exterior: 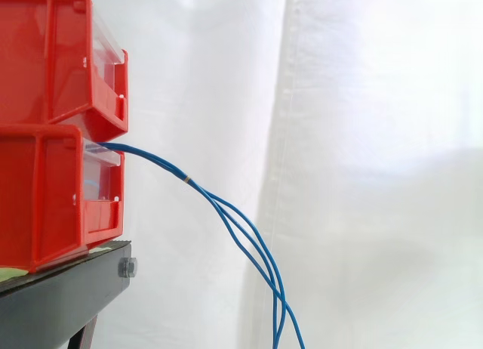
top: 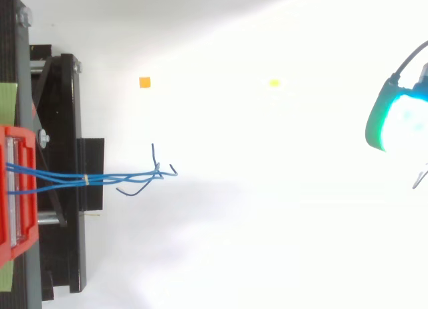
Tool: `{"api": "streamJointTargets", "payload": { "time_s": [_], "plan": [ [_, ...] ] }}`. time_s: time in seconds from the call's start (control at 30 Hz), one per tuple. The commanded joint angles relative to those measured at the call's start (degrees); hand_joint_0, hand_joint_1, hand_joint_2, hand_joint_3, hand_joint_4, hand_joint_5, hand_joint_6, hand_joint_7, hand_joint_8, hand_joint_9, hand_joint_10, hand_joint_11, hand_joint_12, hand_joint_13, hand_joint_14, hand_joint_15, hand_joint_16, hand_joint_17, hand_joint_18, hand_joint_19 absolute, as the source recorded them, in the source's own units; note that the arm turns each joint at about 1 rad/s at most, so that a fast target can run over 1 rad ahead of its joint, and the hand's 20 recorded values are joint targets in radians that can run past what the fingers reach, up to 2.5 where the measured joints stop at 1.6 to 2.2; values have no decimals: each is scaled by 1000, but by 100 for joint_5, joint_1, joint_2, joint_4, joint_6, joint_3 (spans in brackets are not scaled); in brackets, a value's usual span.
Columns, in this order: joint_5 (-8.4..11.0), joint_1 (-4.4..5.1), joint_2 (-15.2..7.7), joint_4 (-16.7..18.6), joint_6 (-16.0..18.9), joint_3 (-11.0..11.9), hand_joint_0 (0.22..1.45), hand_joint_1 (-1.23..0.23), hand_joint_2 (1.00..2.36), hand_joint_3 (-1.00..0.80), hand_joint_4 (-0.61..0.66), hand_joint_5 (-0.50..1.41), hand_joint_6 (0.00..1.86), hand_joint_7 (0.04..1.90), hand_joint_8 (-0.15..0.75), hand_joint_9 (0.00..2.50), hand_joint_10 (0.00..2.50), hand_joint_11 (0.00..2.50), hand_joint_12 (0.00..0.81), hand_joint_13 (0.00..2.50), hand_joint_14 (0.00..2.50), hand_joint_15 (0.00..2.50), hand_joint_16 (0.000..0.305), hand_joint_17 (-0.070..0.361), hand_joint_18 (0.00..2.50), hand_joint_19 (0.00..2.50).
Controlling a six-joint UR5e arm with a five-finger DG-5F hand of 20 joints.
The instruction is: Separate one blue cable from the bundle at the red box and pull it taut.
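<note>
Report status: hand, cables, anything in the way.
Hand well off the cables. Blue cables bundled, hanging slack from red box. Nothing seen between them.

A lab test rig — white curtain [exterior: 362, 137] backdrop, red bins [exterior: 45, 190] stacked on a black stand [exterior: 60, 298].

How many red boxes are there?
2. One red plastic box sits on top; the other red box is under it, on the black metal stand, with thin blue cables coming out.
</note>
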Motion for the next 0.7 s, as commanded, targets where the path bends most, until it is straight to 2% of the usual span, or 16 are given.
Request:
{"api": "streamJointTargets", "payload": {
  "time_s": [0.0,0.67],
  "plan": [
    [0,-1,-4,0,0,2,527,-553,1000,-500,163,-184,503,880,253,707,12,437,324,641,16,416,48,107,410,533],
    [-18,8,5,-9,9,2,535,-567,1000,-500,189,-184,503,886,272,690,13,446,351,621,16,422,48,109,414,555]
  ]
}}
